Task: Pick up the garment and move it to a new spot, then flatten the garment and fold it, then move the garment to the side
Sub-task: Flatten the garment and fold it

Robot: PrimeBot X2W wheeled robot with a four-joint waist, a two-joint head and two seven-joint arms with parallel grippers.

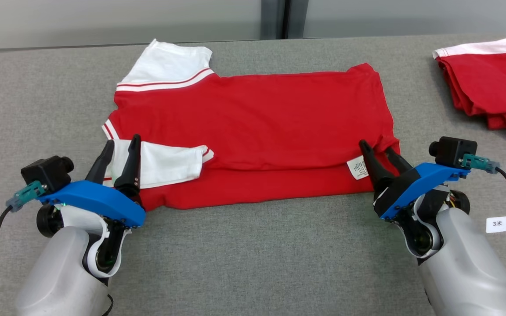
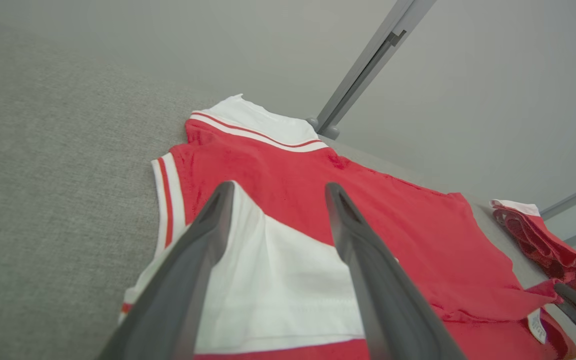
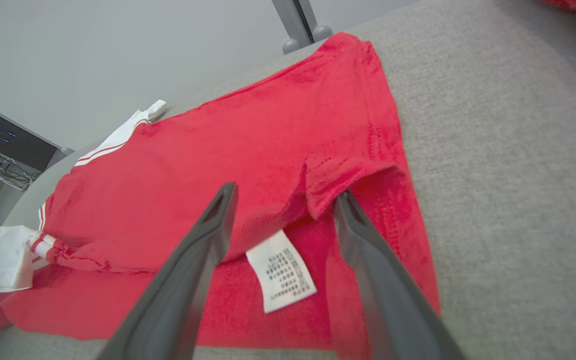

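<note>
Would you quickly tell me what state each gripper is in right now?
Left gripper: open, holding nothing, over the white sleeve of the red shirt.
Right gripper: open, holding nothing, at the shirt's hem corner.

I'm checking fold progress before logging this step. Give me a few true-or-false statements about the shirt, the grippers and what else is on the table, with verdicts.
1. The left gripper and the right gripper both have open jaws. True.
2. The red shirt has blue sleeves. False: the sleeves are white.
3. A white care label lies beside the right gripper. True.
4. A second red garment lies on the robot's left. False: it lies at the far right.
</note>
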